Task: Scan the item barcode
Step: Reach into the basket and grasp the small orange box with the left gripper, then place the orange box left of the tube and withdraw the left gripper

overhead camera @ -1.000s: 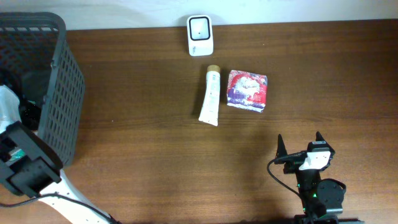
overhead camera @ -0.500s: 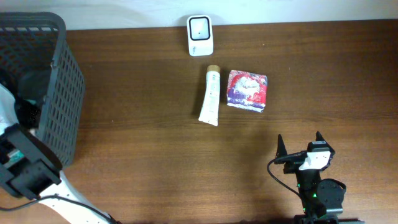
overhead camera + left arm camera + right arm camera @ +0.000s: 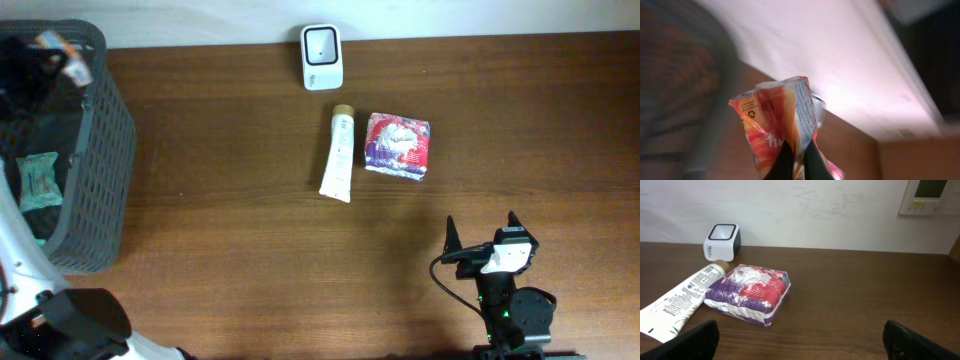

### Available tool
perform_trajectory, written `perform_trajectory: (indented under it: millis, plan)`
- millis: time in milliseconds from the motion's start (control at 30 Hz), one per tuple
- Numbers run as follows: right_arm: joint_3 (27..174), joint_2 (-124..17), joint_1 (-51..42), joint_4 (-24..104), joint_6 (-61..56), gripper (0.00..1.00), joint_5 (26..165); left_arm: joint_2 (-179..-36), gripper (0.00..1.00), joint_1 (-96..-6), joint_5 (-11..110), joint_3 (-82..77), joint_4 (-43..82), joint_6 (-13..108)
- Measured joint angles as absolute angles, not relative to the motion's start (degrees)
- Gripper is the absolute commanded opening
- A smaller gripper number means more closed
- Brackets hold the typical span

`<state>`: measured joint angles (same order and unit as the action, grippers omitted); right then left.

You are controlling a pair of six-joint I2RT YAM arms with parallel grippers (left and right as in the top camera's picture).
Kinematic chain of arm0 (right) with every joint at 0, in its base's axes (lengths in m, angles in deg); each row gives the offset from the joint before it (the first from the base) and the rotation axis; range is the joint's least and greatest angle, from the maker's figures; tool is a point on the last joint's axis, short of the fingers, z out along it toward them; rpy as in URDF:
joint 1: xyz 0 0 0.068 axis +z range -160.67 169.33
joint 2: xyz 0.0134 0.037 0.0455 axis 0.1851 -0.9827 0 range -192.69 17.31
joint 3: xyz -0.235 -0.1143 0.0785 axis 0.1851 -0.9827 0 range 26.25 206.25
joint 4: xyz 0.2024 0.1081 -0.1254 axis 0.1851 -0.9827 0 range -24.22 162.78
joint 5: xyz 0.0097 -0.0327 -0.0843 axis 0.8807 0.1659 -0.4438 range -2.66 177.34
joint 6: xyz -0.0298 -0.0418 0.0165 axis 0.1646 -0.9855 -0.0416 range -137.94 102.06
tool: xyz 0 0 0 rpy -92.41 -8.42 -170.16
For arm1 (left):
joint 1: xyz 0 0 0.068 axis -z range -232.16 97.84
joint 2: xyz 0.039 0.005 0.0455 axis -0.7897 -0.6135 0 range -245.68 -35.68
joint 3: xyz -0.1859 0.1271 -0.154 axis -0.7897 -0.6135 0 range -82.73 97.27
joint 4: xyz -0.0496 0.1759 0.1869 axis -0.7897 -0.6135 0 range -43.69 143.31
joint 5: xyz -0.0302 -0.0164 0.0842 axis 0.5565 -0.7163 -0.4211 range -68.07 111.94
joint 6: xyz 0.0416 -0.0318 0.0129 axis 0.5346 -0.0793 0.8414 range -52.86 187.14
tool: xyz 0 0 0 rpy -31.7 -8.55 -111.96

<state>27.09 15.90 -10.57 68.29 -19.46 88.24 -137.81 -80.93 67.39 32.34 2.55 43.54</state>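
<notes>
The left end effector [image 3: 799,159] is holding an orange snack packet [image 3: 777,117] over the basket [image 3: 100,150], unscanned, while the right end effector [image 3: 482,232] is sitting wide open.

The right arm [image 3: 530,312] is black throughout, built of rounded joint housings, with a small green light [image 3: 505,315] glowing on it. The right hand [image 3: 482,236] has two black, pointed fingers [image 3: 450,235] set on a white block [image 3: 505,256]. A thin black cable [image 3: 441,270] forms a loop beside the block. The left arm [image 3: 14,250] has smooth white links and a bulky, rounded black joint housing [image 3: 88,320]. The left hand [image 3: 798,161] shows two slim dark fingertips [image 3: 785,160] that narrow toward their ends.
</notes>
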Motion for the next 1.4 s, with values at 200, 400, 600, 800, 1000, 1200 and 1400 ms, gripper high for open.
perform_trajectory:
  millis: [200,400,600,800,1000,1200,1400]
  plan:
    - [27.09,15.9,-10.57,68.29,-19.48,0.99,88.27,-137.16,0.0,-65.17,72.92,32.34,4.21,48.94]
    - [27.09,15.88,-10.57,68.29,-19.48,0.99,88.24,-137.24,0.0,-45.5,41.42,31.18,-1.95,55.5]
    - [27.09,15.88,-10.57,68.31,-19.48,0.99,88.27,-146.29,0.0,-33.85,21.97,29.83,-1.3,56.48]
    - [27.09,15.85,-10.57,68.29,-19.48,0.99,88.27,-163.52,0.07,-29.33,19.0,29.17,0.34,56.72]
    - [27.09,15.85,-10.57,68.29,-19.48,0.99,88.24,-170.27,0.05,-26.22,19.02,29.11,0.67,57.09]
    - [27.09,15.85,-10.57,68.31,-19.46,0.99,88.27,-170.27,0.1,-21.57,19.61,29.13,0.6,57.07]
    - [27.09,15.85,-10.57,68.29,-19.46,0.99,88.27,-170.27,0.14,-17.85,19.52,30.44,-2.24,57.09]
